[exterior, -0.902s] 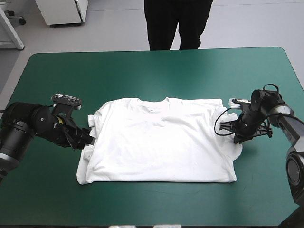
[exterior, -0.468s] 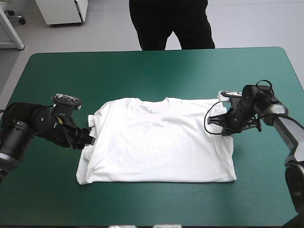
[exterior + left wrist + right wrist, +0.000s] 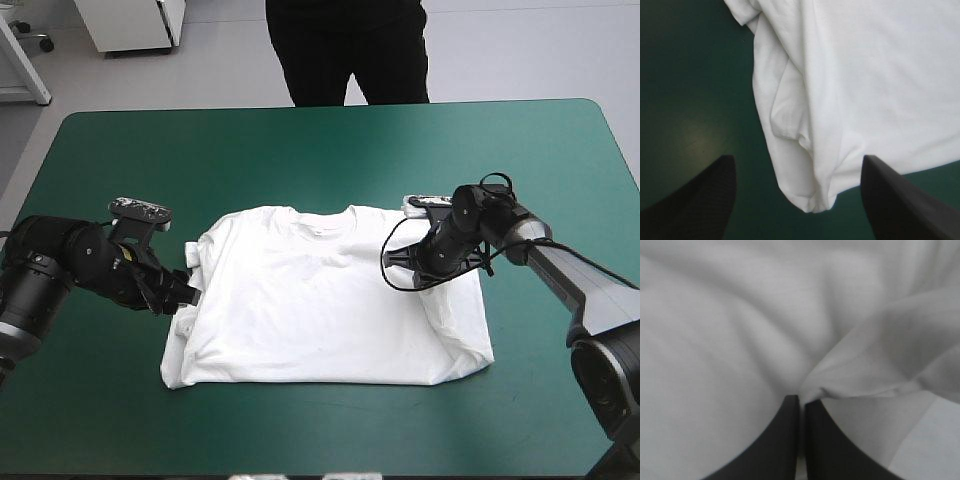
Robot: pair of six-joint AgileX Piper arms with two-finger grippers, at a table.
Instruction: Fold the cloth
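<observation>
Here, at 9 o'clock of the white T-shirt (image 3: 320, 310), the left end effector (image 3: 188, 296) hovers with its black fingers (image 3: 700, 195) wide apart, the sleeve (image 3: 790, 165) between them. The T-shirt lies spread in the middle of the teal-green surface (image 3: 300, 140). Toward 3 o'clock, the right end effector (image 3: 425, 276) pinches a raised fold of it, almost closed.

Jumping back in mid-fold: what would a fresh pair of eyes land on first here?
First, the white T-shirt, spread flat across the middle of the teal-green table. Next, the right gripper, shut on the T-shirt's right edge and holding it doubled inward over the chest. The left gripper sits open at the left sleeve, gripping nothing.
</observation>
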